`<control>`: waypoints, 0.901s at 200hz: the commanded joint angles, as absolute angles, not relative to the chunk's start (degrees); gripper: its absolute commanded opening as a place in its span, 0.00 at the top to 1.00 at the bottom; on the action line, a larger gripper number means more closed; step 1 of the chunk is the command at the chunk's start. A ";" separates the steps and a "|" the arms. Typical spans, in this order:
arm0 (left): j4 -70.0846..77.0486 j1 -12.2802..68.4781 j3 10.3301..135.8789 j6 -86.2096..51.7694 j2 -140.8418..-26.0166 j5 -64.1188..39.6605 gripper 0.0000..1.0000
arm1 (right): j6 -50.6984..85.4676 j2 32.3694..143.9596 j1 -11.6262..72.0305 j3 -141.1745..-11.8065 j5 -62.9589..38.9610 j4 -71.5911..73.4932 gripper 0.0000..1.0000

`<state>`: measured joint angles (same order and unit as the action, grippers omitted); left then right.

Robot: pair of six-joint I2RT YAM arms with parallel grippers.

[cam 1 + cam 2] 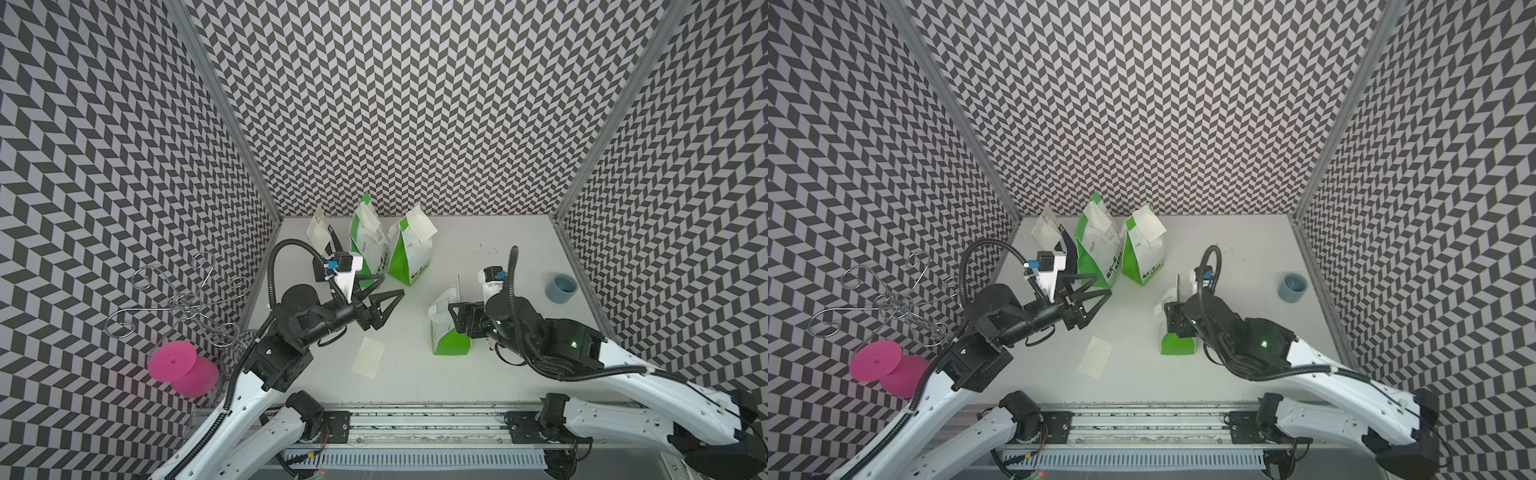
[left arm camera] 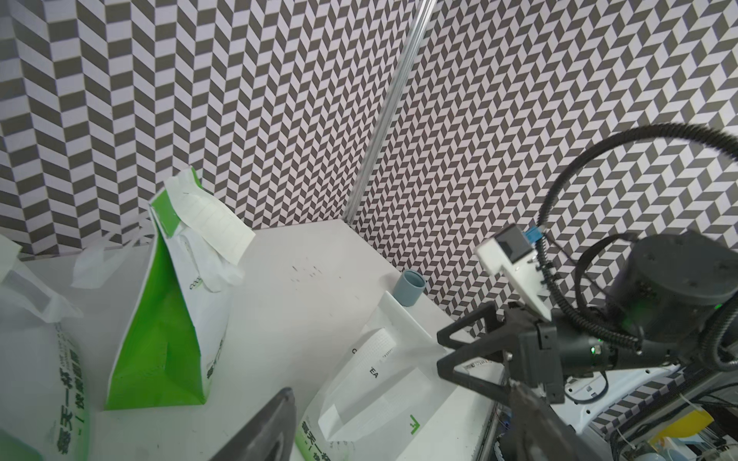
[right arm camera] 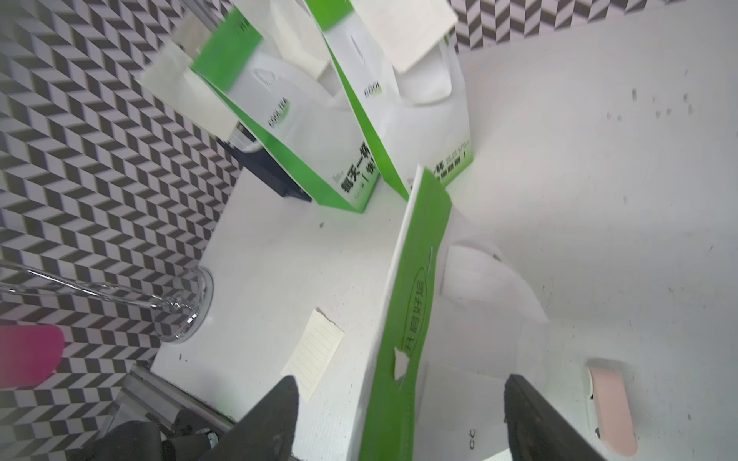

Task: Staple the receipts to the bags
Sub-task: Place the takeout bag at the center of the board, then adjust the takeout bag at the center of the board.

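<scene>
The navy bag is mostly hidden behind the left wrist camera and 1 green bag. Dark specks are too small to identify.

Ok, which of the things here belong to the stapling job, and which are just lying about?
Job:
- loose receipt
- front green bag
- stapler
- back green bags
- navy bag
- receipts on the back bags

Lying about:
- grey-blue cup
- pink spool
- wire stand
</scene>
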<state>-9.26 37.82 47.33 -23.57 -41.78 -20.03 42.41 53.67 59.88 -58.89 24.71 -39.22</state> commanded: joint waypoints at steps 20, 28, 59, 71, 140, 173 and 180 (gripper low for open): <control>-11.33 53.89 53.43 -21.31 -51.23 1.23 0.16 | 36.18 48.28 57.91 -59.94 36.07 -31.06 0.12; -11.94 56.29 55.50 -20.85 -54.02 4.02 0.16 | 35.68 48.77 55.35 -60.66 35.15 -30.65 0.11; -16.07 58.81 65.81 -20.63 -66.67 5.87 0.17 | 32.40 49.16 41.66 -58.32 26.63 -25.69 0.11; -19.59 59.04 70.27 -20.63 -71.45 5.68 0.19 | 31.83 48.58 39.24 -56.63 25.52 -24.90 0.11; -40.99 60.99 87.02 -19.76 -88.67 10.18 0.32 | 31.27 42.08 37.79 -47.84 23.40 -19.29 0.11; -43.86 62.08 89.05 -20.00 -89.58 11.60 0.32 | 30.17 39.60 37.28 -45.21 23.47 -18.13 0.11; -43.69 62.21 88.86 -19.79 -89.46 11.56 0.33 | 30.01 39.23 37.14 -44.70 23.34 -17.85 0.11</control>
